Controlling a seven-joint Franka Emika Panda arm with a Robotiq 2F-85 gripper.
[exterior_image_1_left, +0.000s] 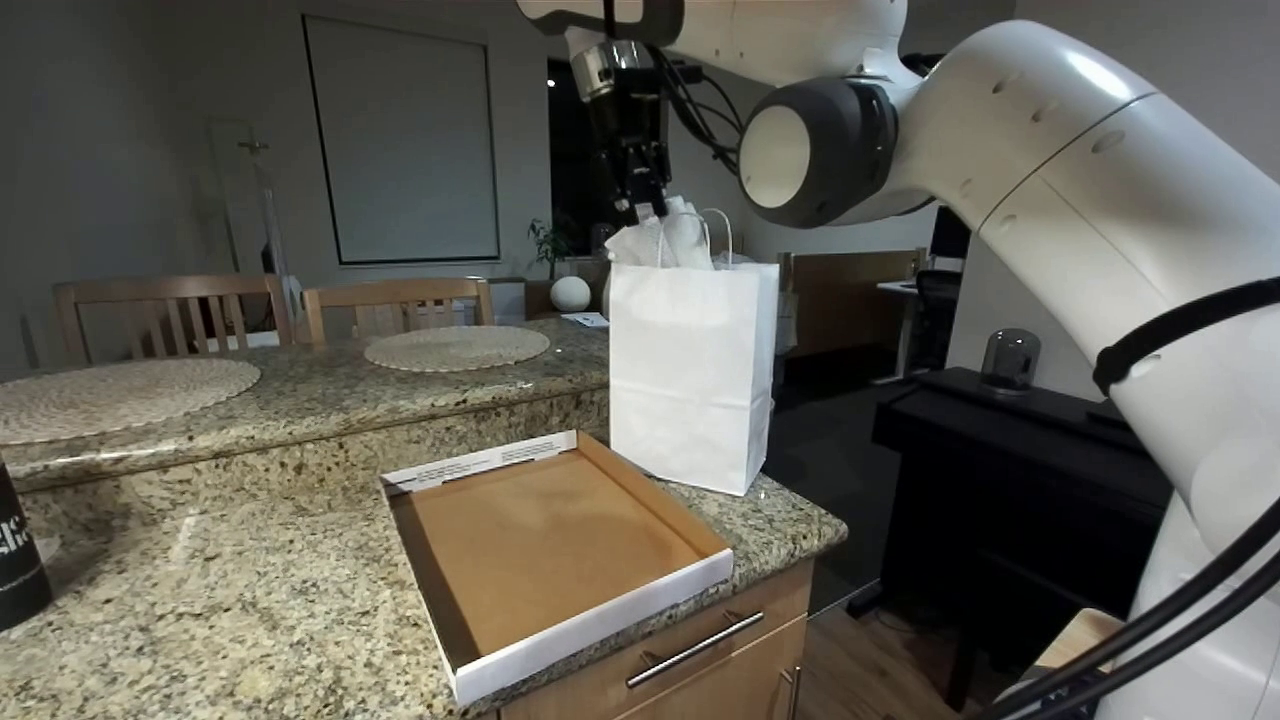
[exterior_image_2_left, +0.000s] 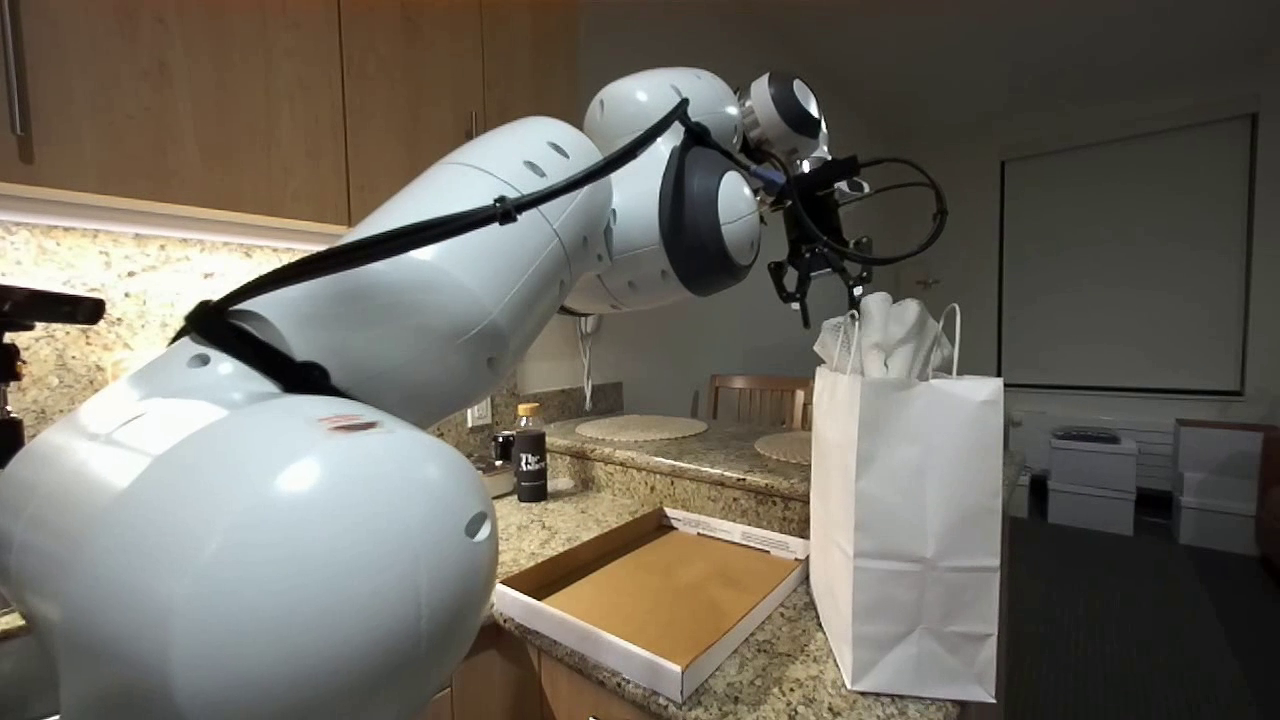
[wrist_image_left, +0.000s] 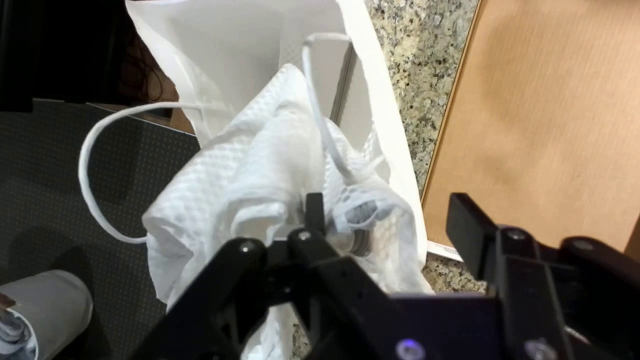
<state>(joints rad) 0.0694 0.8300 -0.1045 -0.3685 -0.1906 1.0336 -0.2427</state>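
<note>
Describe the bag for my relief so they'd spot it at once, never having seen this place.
Find the granite counter, then the shallow tray on its lower level. Beside the tray, at the counter's end and below the black tool, stands the bag. Unlike the low, brown-floored tray, it is tall and white, with two looped handles and white material poking from its top.

Wooden cabinets (exterior_image_2_left: 230, 100), a granite counter (exterior_image_1_left: 250, 600) and placemats (exterior_image_1_left: 460, 348) show a kitchen.

You can pass freely over the shallow brown cardboard tray (exterior_image_1_left: 560, 540) — beside it, the tall white paper bag (exterior_image_1_left: 690, 370), crumpled white cloth (wrist_image_left: 280, 140) and looped white handles (wrist_image_left: 84, 167) obstruct.
</note>
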